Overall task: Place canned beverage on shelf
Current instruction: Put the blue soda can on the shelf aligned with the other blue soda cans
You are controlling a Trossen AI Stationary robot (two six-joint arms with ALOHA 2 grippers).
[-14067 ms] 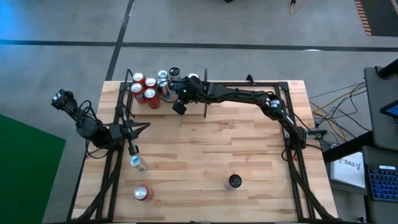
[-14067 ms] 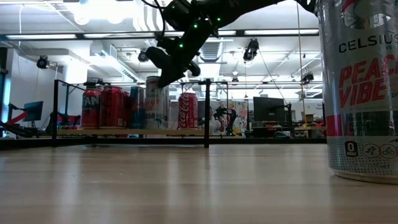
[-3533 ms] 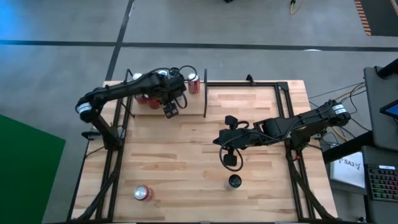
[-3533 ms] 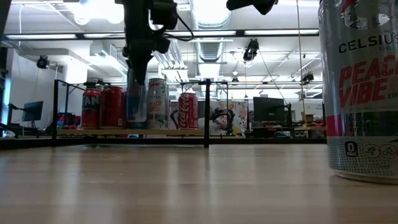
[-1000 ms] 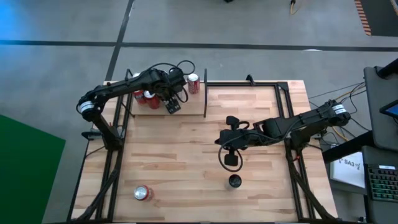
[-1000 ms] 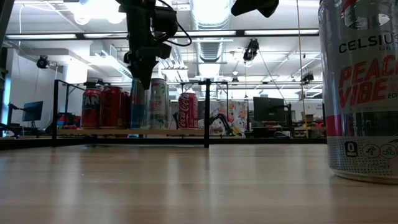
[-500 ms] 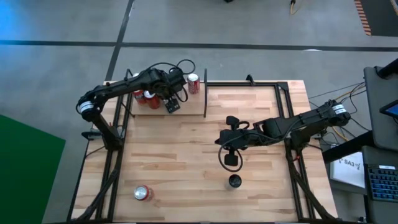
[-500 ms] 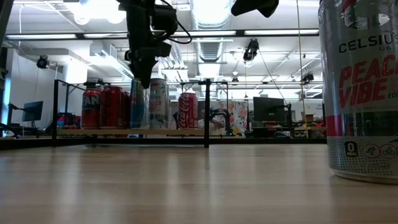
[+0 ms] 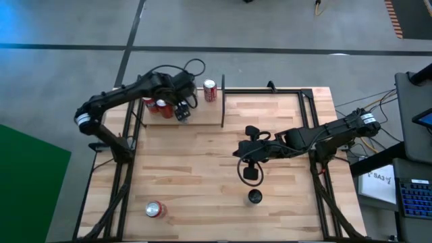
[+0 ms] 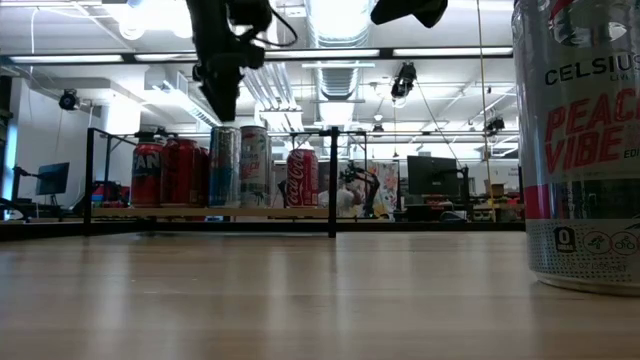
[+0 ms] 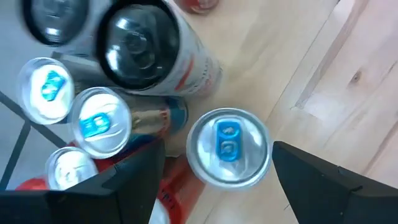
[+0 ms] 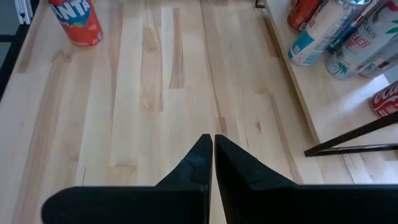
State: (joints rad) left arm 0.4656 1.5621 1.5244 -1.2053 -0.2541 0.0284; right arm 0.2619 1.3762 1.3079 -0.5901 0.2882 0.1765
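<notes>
Hovering with its jaws apart, the left gripper (image 11: 211, 168) is directly above the blue-tabbed can (image 11: 228, 147), which stands upright on the shelf (image 9: 202, 115) at the surface's far left corner, while the right gripper (image 12: 213, 149), jaws together, waits mid-surface.

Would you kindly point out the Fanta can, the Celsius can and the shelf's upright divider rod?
Fanta can (image 12: 76, 20), right wrist view, on its orange side.
Celsius can (image 10: 583, 150), low view, on its printed side.
Divider rod (image 10: 332, 182), low view, mid-height on the rod.
</notes>
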